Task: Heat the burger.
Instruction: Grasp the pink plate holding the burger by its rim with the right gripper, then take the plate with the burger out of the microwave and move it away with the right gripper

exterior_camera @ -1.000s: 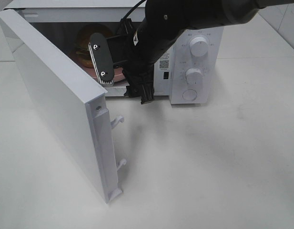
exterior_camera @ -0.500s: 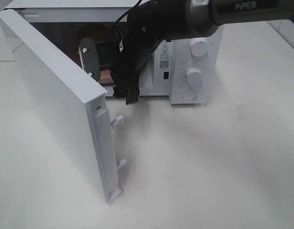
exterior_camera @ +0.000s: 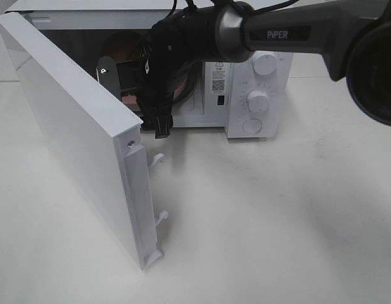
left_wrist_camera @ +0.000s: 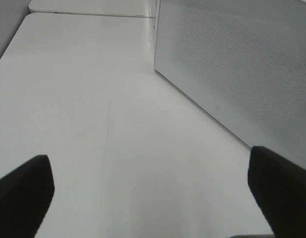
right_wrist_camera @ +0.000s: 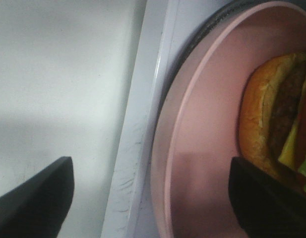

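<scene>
While the right pincer (right_wrist_camera: 150, 198) hangs spread and empty at the microwave (exterior_camera: 258, 95) mouth, the burger (right_wrist_camera: 279, 121) lies at its two o'clock on the pink plate (right_wrist_camera: 202, 148); the left pincer (left_wrist_camera: 153, 198) is spread too.

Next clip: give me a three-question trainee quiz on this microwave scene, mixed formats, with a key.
1. True or false: the microwave door is shut.
2. Multiple choice: the burger rests on A) the bare table, B) a pink plate inside the microwave, C) the top of the microwave.
3. Fill in: the right gripper has its jaws ____, with nothing held between them.

Key: 1 false, the door stands swung wide open. 2 B. 3 open; the plate rim lies in the gap between the fingertips in the right wrist view, but they do not close on it.
</scene>
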{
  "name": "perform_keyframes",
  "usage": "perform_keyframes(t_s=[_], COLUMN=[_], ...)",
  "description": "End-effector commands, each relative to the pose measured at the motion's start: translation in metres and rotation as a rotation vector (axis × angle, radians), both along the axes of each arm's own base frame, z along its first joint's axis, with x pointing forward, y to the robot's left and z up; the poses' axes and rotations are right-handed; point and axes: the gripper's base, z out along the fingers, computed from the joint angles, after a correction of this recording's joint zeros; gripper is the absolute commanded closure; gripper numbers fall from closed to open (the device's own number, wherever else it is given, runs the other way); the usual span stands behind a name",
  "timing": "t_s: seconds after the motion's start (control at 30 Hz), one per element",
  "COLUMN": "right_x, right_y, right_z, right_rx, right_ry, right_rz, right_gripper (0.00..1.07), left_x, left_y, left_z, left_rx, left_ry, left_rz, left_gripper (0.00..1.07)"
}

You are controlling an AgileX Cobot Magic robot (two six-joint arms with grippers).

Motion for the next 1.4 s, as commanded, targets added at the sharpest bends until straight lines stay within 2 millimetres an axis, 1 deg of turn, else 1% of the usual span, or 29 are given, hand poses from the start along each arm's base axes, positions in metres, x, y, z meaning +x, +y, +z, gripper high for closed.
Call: perform_keyframes(t_s=[0.03,0.17,0.23,0.27,0.3,0.33,0.37,0.43,0.47,0.5,0.53,0.57,0.87,1.13,1.2,1.23,1.3,1.37,1.4], right_x=[0.011,0.016,0.019,0.019,0.019,0.019,0.019,0.019,0.019,0.019,0.019,0.018,0.016,0.01,0.003,0.003,0.001,0.001,0.0], right_y=[0.001,0.002,0.003,0.003,0.004,0.004,0.004,0.004,0.004,0.004,0.004,0.004,0.006,0.01,0.013,0.013,0.013,0.013,0.013], right_z=[0.0,-0.003,-0.008,-0.008,-0.013,-0.014,-0.014,-0.017,-0.017,-0.017,-0.017,-0.017,-0.012,-0.011,-0.004,-0.004,0.008,0.011,0.02], right_rx=[0.02,0.039,0.057,0.057,0.057,0.057,0.057,0.05,0.05,0.05,0.05,0.051,0.085,0.069,0.026,0.026,0.013,0.02,0.031], right_ry=[0.0,0.001,0.013,0.013,0.02,0.019,0.019,0.027,0.027,0.027,0.027,0.033,0.053,0.075,0.069,0.069,0.051,0.049,0.038], right_rz=[-0.029,-0.043,-0.053,-0.053,-0.055,-0.054,-0.054,-0.05,-0.05,-0.05,-0.05,-0.053,-0.051,-0.022,0.042,0.042,0.085,0.09,0.1], right_gripper=[0.27,0.29,0.38,0.38,0.48,0.55,0.55,0.86,0.86,0.95,0.95,1.07,1.07,1.07,1.07,1.07,1.07,1.07,1.07], left_x=[-0.001,-0.001,-0.001,-0.001,-0.001,-0.001,-0.001,-0.001,-0.001,-0.001,-0.001,-0.001,-0.001,-0.001,-0.001,-0.001,-0.001,-0.001,-0.001], left_y=[0.0,0.0,0.0,0.0,0.0,0.0,0.0,0.0,0.0,0.0,0.0,0.0,0.0,0.0,0.0,0.0,0.0,0.0,0.0], left_z=[0.0,0.0,0.0,0.0,0.0,0.0,0.0,0.0,0.0,0.0,0.0,0.0,0.0,0.0,0.0,0.0,0.0,0.0,0.0], left_rx=[0.002,0.002,0.002,0.002,0.002,0.002,0.002,0.002,0.002,0.002,0.002,0.002,0.002,0.002,0.002,0.002,0.001,0.001,0.001], left_ry=[-0.012,-0.012,-0.012,-0.012,-0.012,-0.012,-0.012,-0.012,-0.012,-0.012,-0.012,-0.012,-0.012,-0.012,-0.012,-0.012,-0.012,-0.012,-0.012], left_rz=[0.001,0.001,0.001,0.001,0.001,0.001,0.001,0.001,0.001,0.001,0.001,0.001,0.001,0.001,0.001,0.001,0.0,0.0,0.0], left_gripper=[0.06,0.06,0.06,0.06,0.06,0.06,0.06,0.06,0.06,0.06,0.06,0.06,0.06,0.06,0.06,0.06,0.06,0.06,0.06])
